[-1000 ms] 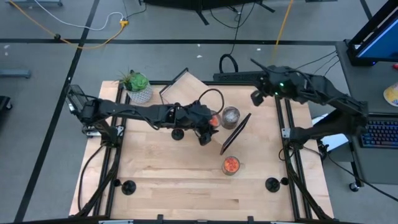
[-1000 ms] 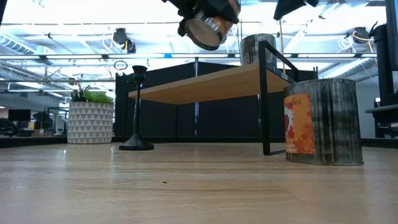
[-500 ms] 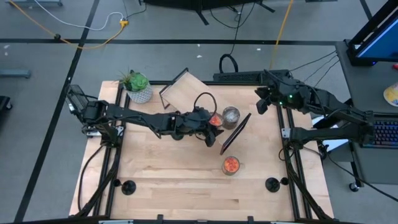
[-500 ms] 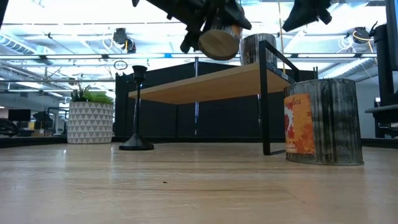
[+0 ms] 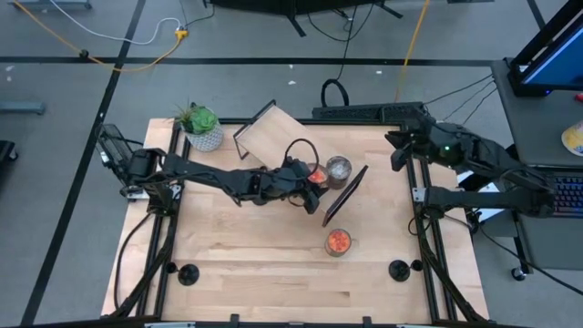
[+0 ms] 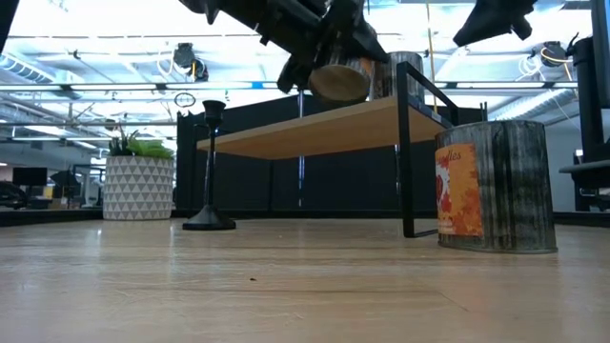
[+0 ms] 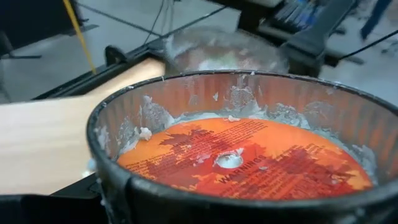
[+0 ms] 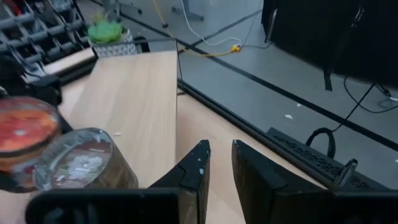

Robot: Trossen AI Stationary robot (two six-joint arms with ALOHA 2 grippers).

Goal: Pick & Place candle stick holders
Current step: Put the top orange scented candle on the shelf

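Gripping a candle jar [image 7: 236, 155], left pincer [image 5: 310, 177]; low view alone shows candlestick holder [image 6: 211, 167].

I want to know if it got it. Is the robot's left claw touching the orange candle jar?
Touching. In the low view the left gripper clasps the candle jar up in the air above the shelf; the left wrist view shows the jar filling its grip.

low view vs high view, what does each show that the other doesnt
Only the low view shows a candle stick holder standing upright by the shelf, and the orange leaf label on the near candle jar. Only the high view shows two more holders near the front edge. Both show the left claw holding a candle jar over the wooden shelf, and the potted plant.
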